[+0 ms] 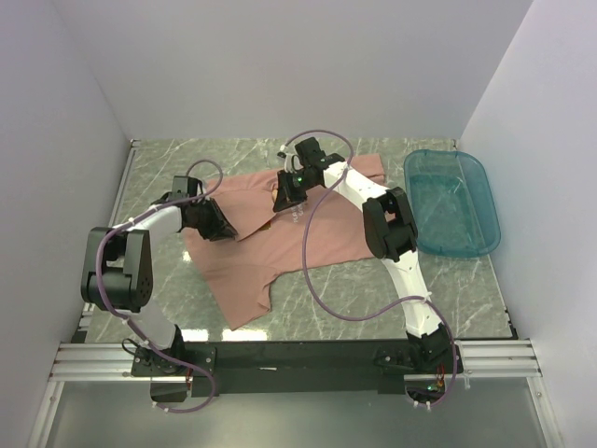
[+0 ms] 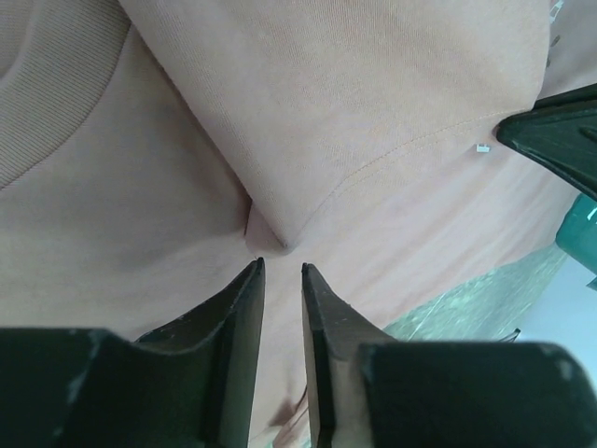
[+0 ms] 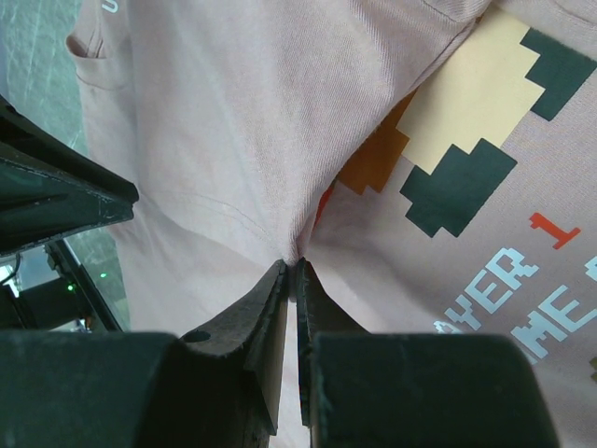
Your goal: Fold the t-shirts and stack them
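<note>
The counter (image 1: 471, 291) lies bare along the near edge; the t-shirt (image 1: 270, 257) covers the middle, and a teal tub (image 1: 452, 201) blocks the far-right corner.

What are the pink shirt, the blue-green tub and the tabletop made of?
The t-shirt looks like soft matte knit cotton: fine weave, ribbed collar, limp folds. The tub seems translucent teal plastic; the surface shows through it. The tabletop looks like polished grey-green marble with white veins, perhaps printed laminate.

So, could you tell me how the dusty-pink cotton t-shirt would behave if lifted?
Probably floppy: the dusty-pink cotton t-shirt puckers where the right hand pinches it, so it should drape and sag. Likely light, being thin knit. Pushed, it would probably bunch, like its existing folds.
</note>
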`<state>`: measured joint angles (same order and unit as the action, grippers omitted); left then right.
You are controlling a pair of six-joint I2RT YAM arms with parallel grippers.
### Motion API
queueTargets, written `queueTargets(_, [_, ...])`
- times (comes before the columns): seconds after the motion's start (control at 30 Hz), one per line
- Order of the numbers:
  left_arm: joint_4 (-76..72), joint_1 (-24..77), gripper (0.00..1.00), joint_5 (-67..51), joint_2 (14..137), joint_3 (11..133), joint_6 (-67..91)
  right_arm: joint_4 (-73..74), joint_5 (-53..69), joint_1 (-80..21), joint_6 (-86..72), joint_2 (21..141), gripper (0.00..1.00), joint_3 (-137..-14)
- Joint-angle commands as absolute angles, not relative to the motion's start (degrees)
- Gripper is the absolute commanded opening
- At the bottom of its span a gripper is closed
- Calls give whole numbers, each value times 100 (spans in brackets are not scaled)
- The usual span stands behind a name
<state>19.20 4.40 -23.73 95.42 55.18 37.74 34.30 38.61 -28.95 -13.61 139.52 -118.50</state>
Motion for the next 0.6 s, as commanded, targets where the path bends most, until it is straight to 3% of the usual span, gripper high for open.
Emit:
queueTargets(0.0, [1881, 404, 29, -2330, 9238, 5502, 3744, 3480, 3850, -2848, -1231, 13553, 13, -11953])
queueTargets(0.17, [2118, 387, 45, -1285, 8624, 5590, 3534, 3735, 3525, -2830, -810, 13500, 26, -12094])
queueTargets(0.33, [2022, 299, 47, -967, 8078, 5406, 3551, 4113, 3191, -2734, -54, 13132, 41, -12068])
queueTargets(0.43, [1637, 281, 49, -940, 7341, 5020, 3603, 4315, 3295, -2584, 754, 12579, 43, -11788])
queueTargets(0.5, [1416, 281, 59, -984, 6594, 4686, 3656, 4394, 3549, -2470, 1421, 11949, 43, -11498])
queueTargets(0.53, [1258, 281, 72, -984, 6148, 4589, 3682, 4395, 3681, -2444, 1694, 11683, 43, -11044])
queueTargets(0.57, [1222, 273, 79, -1002, 5978, 4457, 3744, 4334, 3796, -2426, 2192, 11080, 43, -10743])
